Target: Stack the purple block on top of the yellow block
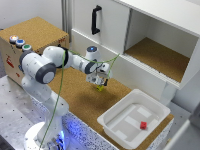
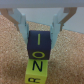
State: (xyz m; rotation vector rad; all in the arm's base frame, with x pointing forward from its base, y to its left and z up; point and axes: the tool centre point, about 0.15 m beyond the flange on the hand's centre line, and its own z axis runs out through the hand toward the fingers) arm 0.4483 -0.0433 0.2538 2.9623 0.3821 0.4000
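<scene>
Judging by looks, the small dark purple lettered cube (image 2: 40, 44) is light, rigid and a bit slick, so gripping its flat side faces seems right. That's where the grey gripper (image 2: 41, 31) has its fingers pinching it, above the tiny bright yellow lettered cube (image 2: 36, 70), at 10 o'clock from the white plastic bin (image 1: 116, 131) on the cork tabletop (image 1: 80, 100).
</scene>
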